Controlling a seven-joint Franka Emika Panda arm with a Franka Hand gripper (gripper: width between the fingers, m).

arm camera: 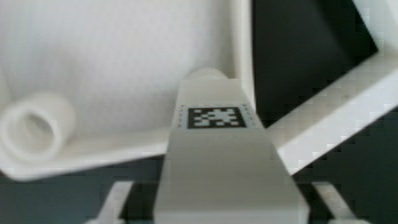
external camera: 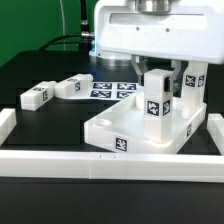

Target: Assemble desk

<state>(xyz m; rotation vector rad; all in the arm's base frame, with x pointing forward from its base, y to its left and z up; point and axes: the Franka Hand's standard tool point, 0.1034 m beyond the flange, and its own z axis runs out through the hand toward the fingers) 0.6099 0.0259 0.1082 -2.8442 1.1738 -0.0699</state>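
ok so my fingers (arm camera: 121,203) are clamped on both sides of a leg block (arm camera: 217,150). In the wrist view you can see a pad pressed on each flank, so the gripper (external camera: 158,78) is closed on it and nothing looks loose. The leg block hangs upright with its tag toward the exterior camera, down inside the upturned tabletop (external camera: 118,128), and its lower end is at or just above the tray floor, I honestly can't tell if it touches. What helps is that in the wrist view the tip is at its own corner recess, and the round one off to one side is another, empty one. If I push down from here I reckon the end goes into the corner recess under it, though the block could twist in my grip or shove the whole tabletop along, since it only lies there against the border wall (external camera: 90,165). Other worry: a second leg (external camera: 196,85) stands upright just beside me on the exterior view's right, so a sideways correction that way could bump it with my hand. As for what's in the tray, it's that second leg at the far corner (seated or only standing, can't tell) plus the one I hold, and the rest of the floor looks bare. Two spare legs (external camera: 35,96) lie flat out on the black table toward the exterior view's left, near the marker board (external camera: 115,88)
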